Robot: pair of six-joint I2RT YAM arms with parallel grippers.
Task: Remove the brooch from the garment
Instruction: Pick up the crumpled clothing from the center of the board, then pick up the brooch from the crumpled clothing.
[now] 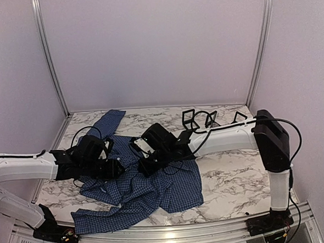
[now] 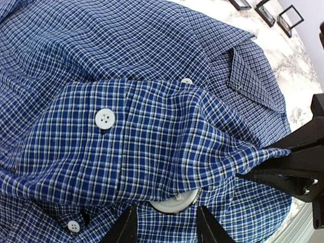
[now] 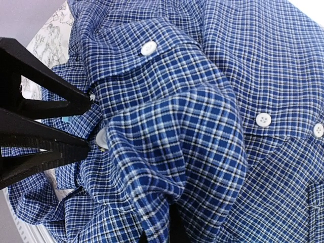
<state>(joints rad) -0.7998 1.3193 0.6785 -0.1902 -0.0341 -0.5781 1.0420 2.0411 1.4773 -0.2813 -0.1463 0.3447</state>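
At the bottom of the top view, the white marble table point(image 1: 231, 178) sits inside pale purple walls point(image 1: 146, 45) with silver rails point(image 1: 49, 57). The blue checked shirt point(image 1: 155, 191) lies crumpled in the lower middle. Small black frame boxes point(image 1: 190, 118) stand near the back edge, right of the middle. Only this view shows the right arm whole.

In the left wrist view, the left gripper point(image 2: 167, 212) has its fingers apart. A pale round disc point(image 2: 174, 202) sits between them under a fold. I cannot tell if they squeeze it. At the right of that frame, the right gripper point(image 2: 266, 163) is clamped on a pinch of shirt.

I cannot find the brooch, and I cannot tell if the disc is its back. The right wrist view shows that disc at the left middle, beside the left gripper's black fingers point(image 3: 45, 147).
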